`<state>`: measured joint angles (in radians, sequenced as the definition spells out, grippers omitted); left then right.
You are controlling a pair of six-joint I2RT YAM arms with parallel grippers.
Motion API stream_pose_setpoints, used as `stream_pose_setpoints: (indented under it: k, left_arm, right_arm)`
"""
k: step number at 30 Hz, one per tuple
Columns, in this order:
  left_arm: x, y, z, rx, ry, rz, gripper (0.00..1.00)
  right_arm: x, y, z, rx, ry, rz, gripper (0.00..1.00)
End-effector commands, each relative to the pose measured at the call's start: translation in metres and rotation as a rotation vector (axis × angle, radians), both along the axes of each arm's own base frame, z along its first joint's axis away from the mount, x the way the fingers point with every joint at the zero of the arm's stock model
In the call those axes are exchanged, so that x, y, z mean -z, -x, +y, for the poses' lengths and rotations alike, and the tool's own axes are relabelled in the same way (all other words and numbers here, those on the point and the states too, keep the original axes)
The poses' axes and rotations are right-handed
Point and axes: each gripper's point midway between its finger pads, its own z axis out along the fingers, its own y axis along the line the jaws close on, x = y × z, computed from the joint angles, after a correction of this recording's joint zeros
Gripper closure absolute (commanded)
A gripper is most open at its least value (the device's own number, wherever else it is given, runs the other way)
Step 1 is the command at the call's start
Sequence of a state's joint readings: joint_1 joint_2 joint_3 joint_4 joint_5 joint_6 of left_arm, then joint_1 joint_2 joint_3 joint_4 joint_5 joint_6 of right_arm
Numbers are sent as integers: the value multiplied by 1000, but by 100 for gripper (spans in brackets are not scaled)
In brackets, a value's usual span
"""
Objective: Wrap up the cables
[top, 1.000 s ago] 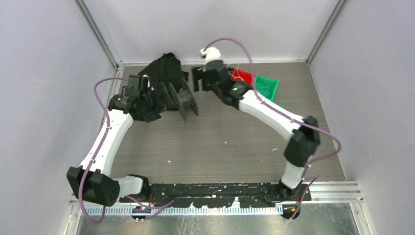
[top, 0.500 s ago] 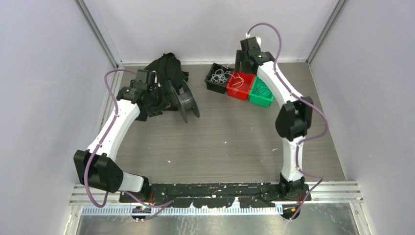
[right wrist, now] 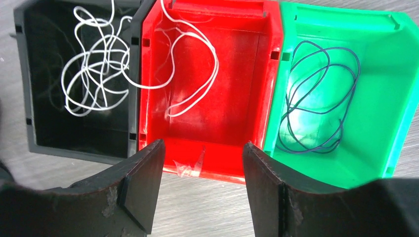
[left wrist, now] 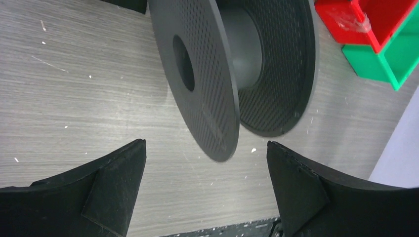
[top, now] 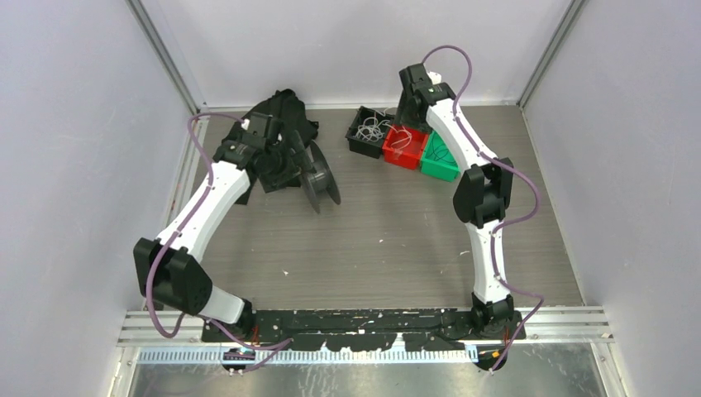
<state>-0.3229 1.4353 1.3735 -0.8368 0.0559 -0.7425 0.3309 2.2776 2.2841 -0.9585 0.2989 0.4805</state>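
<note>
Wrapping unstarted: thin white curly cables [right wrist: 96, 66] lie loose in black plastic bin [right wrist: 29, 133] and red plastic bin [right wrist: 222, 165], tabletop [top: 388, 240] far edge; black perforated spool [left wrist: 247, 44] bare; left claw [left wrist: 205, 148], right claw [right wrist: 202, 148] spread, empty.

spool [left wrist: 212, 98]: top cut off | green bin [left wrist: 380, 64]: cropped right | cables [top: 376, 128]: tiny overhead

Spool [left wrist: 212, 108]: matt black plastic, flanges finely dotted. Red bin [right wrist: 232, 74] and green bin [right wrist: 380, 98]: glossy plastic; black bin [right wrist: 74, 136] duller. Table [left wrist: 74, 89]: matt grey wood-grain. Cables [right wrist: 99, 74]: smooth, white.
</note>
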Motion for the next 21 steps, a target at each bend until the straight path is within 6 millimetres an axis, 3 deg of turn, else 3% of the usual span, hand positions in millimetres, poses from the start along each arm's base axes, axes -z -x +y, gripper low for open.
stream_pose_setpoints:
  k: [1, 8, 15, 21]
  left_arm:
    - [-6, -31, 4, -169, -15, -46, 9]
    - [2, -44, 17, -306, -70, -4, 26]
    - [-3, -45, 9, -323, -30, -14, 69]
    - [0, -45, 7, -360, -16, 2, 91]
  right_arm:
    - [-16, -9, -8, 193, -98, -61, 36]
    - [-19, -12, -2, 230, -174, -90, 36]
    - [-15, -8, -9, 254, -146, -80, 36]
    - [-7, -7, -12, 364, -181, -74, 37]
